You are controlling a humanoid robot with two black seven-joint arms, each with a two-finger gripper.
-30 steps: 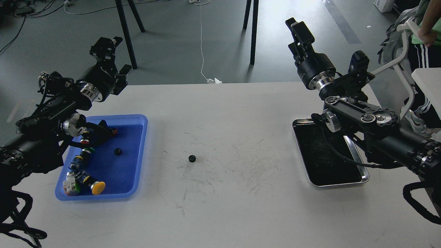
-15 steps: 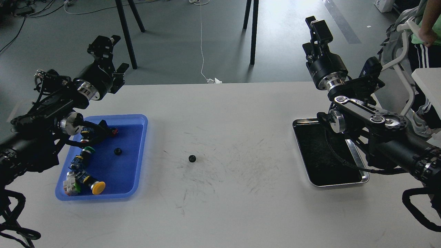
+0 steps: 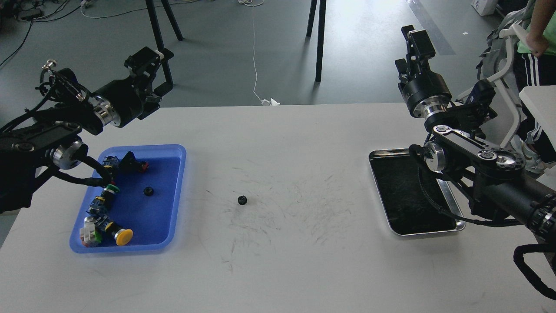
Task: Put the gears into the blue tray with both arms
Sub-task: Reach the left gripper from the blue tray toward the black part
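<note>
Since the earlier frames your right gripper (image 3: 418,38) has swung further right, and your left gripper (image 3: 150,61) has shifted right and risen slightly — the arm behind it has pulled off the blue tray (image 3: 175,191), uncovering its rear left corner.

Items you have in view:

- Left gripper: raised beyond the table's (image 3: 304,261) far edge, above and behind the blue tray. It is seen dark and side-on; its fingers are wide apart. Nothing visible in it.
- Right gripper: held high beyond the far right of the table, behind the steel tray (image 3: 458,226). Its fingers are not separable at this angle, so its state cannot be told.
- Gear in the tray (image 3: 148,191): small, black, toothed, lying on the blue floor near the tray's middle, apart from the other contents.
- Gear on the table (image 3: 242,200): same kind, resting on the scuffed white surface right of the blue tray, well apart from both grippers.
- Push-button switches (image 3: 104,217): a colourful cluster along the blue tray's left side — one with a yellow cap (image 3: 124,236) near the front, one with a red end (image 3: 141,165) near the rear.
- Steel tray: shiny rim, dark inside, at the table's right, partly covered by your right arm.
</note>
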